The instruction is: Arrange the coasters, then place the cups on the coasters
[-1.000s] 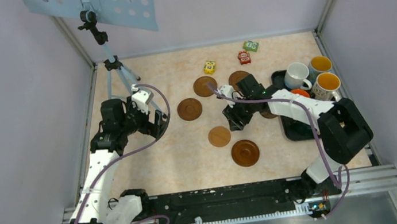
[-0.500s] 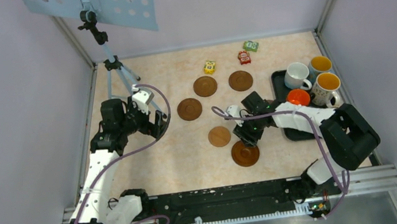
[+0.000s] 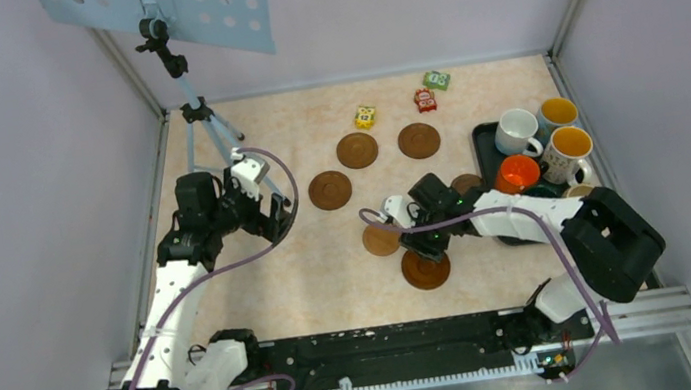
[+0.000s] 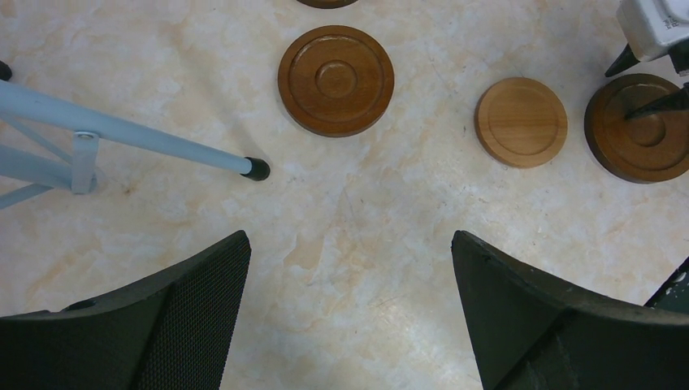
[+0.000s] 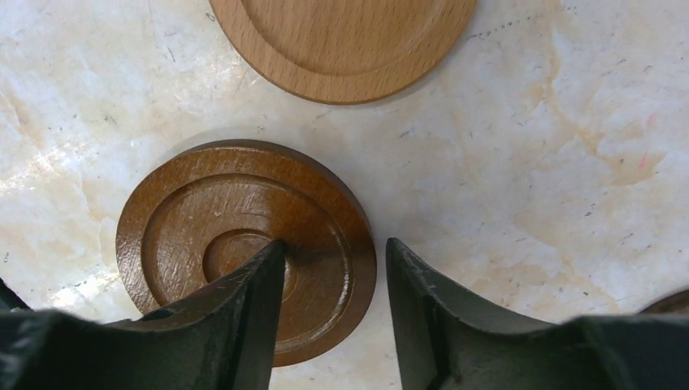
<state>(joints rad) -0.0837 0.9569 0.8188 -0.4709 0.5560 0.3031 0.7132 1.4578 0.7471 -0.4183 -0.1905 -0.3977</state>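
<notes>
Several brown wooden coasters lie on the marble table: two at the back (image 3: 357,150) (image 3: 419,141), one further left (image 3: 330,190), a light one (image 3: 379,242) and a dark one (image 3: 427,270) in front, and one by the tray (image 3: 466,182). My right gripper (image 5: 335,244) is open and low over the dark coaster (image 5: 236,236). One finger is over its centre, the other beyond its rim. The light coaster (image 5: 345,41) lies just ahead. My left gripper (image 4: 349,236) is wide open over bare table. The cups stand at the right: white (image 3: 517,131), light blue (image 3: 558,113), patterned (image 3: 568,154), orange (image 3: 518,173).
A black tray (image 3: 482,142) holds the cups by the right wall. A tripod (image 3: 195,114) stands at the back left, one leg (image 4: 122,134) close to my left gripper. Three small coloured packets (image 3: 366,117) (image 3: 425,100) (image 3: 437,80) lie near the back wall.
My right gripper has swung from the middle of the table toward the front and down onto the dark front coaster, narrowing slightly. The coaster by the tray has come into view. The left arm is still.
</notes>
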